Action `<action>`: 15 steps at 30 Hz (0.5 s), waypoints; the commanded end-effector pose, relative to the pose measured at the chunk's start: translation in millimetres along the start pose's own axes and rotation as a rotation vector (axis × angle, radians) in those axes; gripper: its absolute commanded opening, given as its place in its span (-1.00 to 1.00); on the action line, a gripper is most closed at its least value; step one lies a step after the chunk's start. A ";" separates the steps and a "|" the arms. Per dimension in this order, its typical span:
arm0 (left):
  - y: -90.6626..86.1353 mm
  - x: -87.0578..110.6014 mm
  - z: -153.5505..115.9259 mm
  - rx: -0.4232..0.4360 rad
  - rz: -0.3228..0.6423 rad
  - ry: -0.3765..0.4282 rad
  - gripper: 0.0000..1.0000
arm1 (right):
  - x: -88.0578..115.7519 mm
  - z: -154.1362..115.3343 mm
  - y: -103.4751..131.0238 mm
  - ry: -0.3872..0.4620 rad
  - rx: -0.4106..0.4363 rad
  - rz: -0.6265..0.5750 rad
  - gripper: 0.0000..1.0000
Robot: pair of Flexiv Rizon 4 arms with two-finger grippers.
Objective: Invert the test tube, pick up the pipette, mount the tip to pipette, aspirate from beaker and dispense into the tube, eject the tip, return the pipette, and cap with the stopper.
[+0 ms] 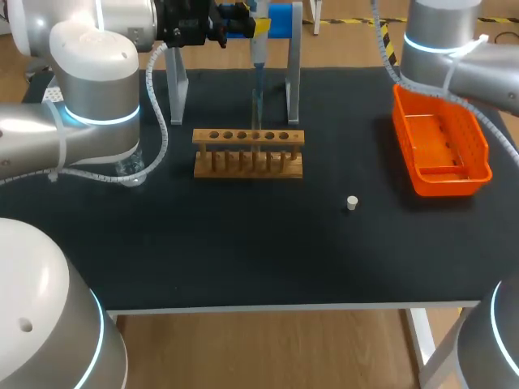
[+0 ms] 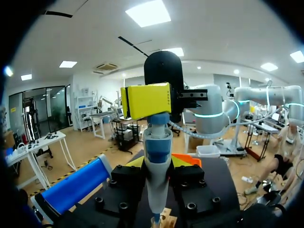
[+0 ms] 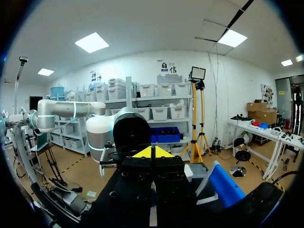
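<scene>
A: Pipette (image 1: 259, 57) where?
B: Over the rack (image 1: 248, 152), left hand (image 1: 243, 26) gripping it. Right hand (image 3: 152, 152) closed, empty.
A: Risk?
B: Little, tip already inside the tube's mouth.

The left tool (image 2: 158, 166) clasps the pipette (image 2: 156, 142) upright, with a sliver of yellow fingertip (image 2: 134, 162) showing at each side of its white and blue barrel. The right tool's yellow fingertips (image 2: 146, 99) and black body are above it. The pipette's lower end points at a wooden rack (image 2: 167, 221) on the black bench (image 2: 216, 175). A blue cylinder (image 2: 71, 187) lies beside the tool, and the right arm (image 2: 209, 114) stands beyond.
</scene>
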State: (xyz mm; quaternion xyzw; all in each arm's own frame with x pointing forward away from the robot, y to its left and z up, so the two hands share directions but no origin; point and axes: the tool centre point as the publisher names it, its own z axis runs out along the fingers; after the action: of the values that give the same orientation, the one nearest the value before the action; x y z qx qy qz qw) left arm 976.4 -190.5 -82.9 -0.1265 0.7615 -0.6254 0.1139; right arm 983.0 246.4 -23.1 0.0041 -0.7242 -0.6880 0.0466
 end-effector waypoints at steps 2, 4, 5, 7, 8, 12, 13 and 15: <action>-4.2 -0.7 0.1 0.004 0.001 -0.002 -1.00 | 6.0 -2.0 -14.0 -0.003 -0.005 0.011 -1.00; -4.2 -0.7 0.1 0.004 0.001 -0.002 -1.00 | 7.1 -2.1 -17.5 -0.002 -0.005 0.018 -1.00; -4.2 -0.7 0.1 0.004 0.001 -0.002 -1.00 | 7.2 -2.3 -18.7 -0.003 -0.005 0.022 -1.00; -4.2 -0.7 0.1 0.004 0.001 -0.002 -1.00 | 7.9 -2.7 -20.7 -0.003 -0.006 0.025 -1.00; -4.2 -0.7 0.1 0.004 0.001 -0.002 -1.00 | 8.1 -2.7 -21.4 -0.003 -0.006 0.027 -1.00; -4.2 -0.7 0.1 0.004 0.001 -0.002 -1.00 | 8.5 -3.5 -21.2 -0.004 -0.005 0.029 -1.00; -4.2 -0.7 0.1 0.004 0.001 -0.002 -1.00 | 8.7 -4.2 -19.1 -0.004 -0.008 0.025 -1.00; -4.2 -0.7 0.1 0.004 0.001 -0.002 -1.00 | 9.4 -5.4 -13.3 -0.004 -0.014 0.011 -1.00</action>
State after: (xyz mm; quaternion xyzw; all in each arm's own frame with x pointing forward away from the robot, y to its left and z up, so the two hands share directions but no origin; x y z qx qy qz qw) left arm 975.2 -191.3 -86.2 -0.1263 0.7610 -0.6259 0.1144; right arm 977.2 243.6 -32.3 -0.0021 -0.7200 -0.6921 0.0518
